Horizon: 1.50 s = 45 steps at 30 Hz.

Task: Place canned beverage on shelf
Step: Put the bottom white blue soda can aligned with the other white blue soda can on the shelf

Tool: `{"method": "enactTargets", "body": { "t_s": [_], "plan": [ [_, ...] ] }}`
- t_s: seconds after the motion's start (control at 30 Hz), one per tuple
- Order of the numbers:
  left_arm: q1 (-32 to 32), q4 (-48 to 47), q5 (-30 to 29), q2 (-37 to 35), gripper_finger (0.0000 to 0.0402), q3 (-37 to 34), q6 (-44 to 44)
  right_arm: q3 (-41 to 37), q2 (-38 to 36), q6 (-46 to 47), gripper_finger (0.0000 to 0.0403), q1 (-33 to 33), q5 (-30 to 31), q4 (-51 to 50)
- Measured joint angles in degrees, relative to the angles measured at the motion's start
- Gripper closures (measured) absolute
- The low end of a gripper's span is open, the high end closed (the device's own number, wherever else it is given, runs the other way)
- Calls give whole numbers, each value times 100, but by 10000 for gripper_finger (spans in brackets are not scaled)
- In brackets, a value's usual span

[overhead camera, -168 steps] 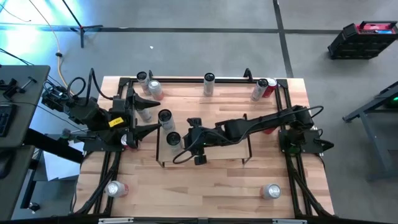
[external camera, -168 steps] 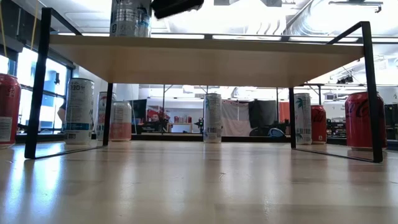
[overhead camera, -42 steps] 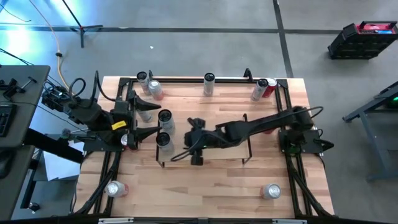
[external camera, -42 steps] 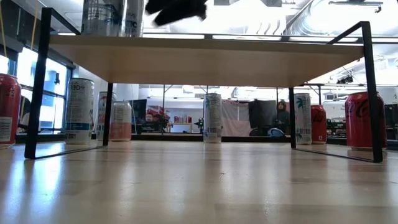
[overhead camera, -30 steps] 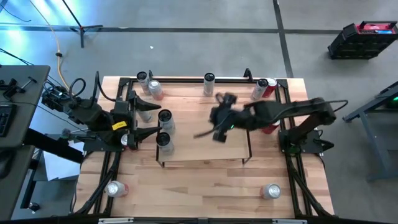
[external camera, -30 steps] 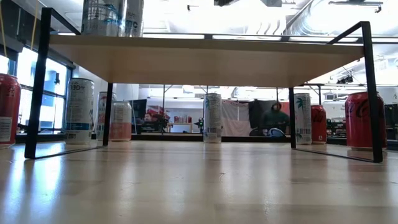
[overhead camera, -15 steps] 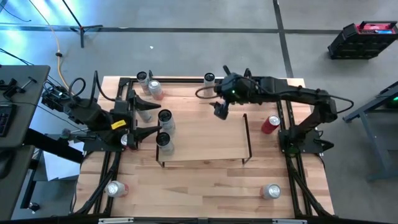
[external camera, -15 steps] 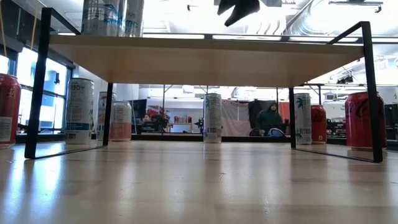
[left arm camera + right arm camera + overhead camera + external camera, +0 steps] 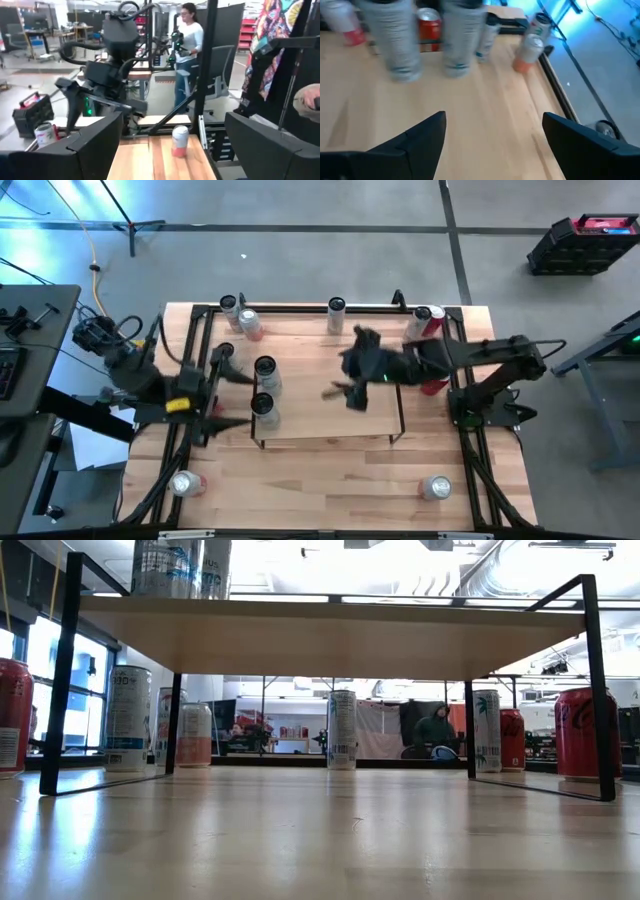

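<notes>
The shelf point(image 9: 330, 420) is a low light-wood board on black wire end frames in mid table; the low view shows its board point(image 9: 320, 635) from below. Two tall silver cans point(image 9: 265, 370) point(image 9: 262, 406) stand upright on its left end, and they also show in the right wrist view point(image 9: 397, 42) point(image 9: 460, 37). My right gripper point(image 9: 345, 392) hovers open above the shelf's right half, with nothing between its fingers point(image 9: 427, 132). My left gripper point(image 9: 232, 395) stands open at the table's left, just left of the shelf, and it points level.
Loose cans stand along the far edge point(image 9: 230, 305) point(image 9: 336, 315) point(image 9: 420, 323). A red can point(image 9: 432, 385) stands right of the shelf. Two more cans lie near the front corners point(image 9: 185, 483) point(image 9: 436, 487). Black rails edge the table. People are in the room beyond point(image 9: 189, 30).
My right gripper has swung from above the shelf toward the table's far edge and come back over the shelf's right half. My left gripper has turned and shifted a little toward the near edge. The front can on the shelf has moved left to the shelf's left end; the back one has stayed put.
</notes>
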Motion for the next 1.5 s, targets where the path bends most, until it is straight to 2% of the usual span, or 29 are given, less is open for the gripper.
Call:
{"method": "enactTargets", "body": {
  "t_s": [0.17, 0.3, 0.5, 0.6, 0.87, 1.0, 1.13, 1.23, 1.37, 1.5],
  "plan": [
    [-763, 91, -1113, 414, 65, 0, -11, 9, 99, 238, 86, 793, 658, 269],
    [-1330, -63, -1931, 804, 66, 0, -478, 2, 354, 423, 86, 1325, 1085, 344],
    [-2232, -62, -2260, 1266, 66, 0, -1251, 2, 949, 487, 86, 1688, 1260, 807],
    [-2638, -254, -2719, 1561, 66, 0, -1555, 2, 1209, 408, 87, 1812, 1314, 1370],
    [-3222, -1457, -3894, 2398, 66, 0, -3671, 2, 1601, 648, 87, 2277, 1701, 1850],
    [-3232, -2232, -3987, 2852, 66, 0, -4703, 2, 1719, 878, 87, 2402, 1778, 1995],
    [-3094, -2777, -3981, 3218, 66, 0, -5570, 2, 2027, 531, 87, 2421, 2121, 2557],
    [-2957, -3277, -3927, 3372, 66, 0, -6299, 2, 2336, 314, 87, 2273, 1888, 3038],
    [-2805, -4373, -3574, 3402, 66, -113, -7713, 2, 2707, 326, 87, 2003, 1394, 3534],
    [-2833, -4820, -3639, 3155, 66, -609, -8657, 2, 2828, 343, 87, 1817, 1638, 3873]
  ]
}}
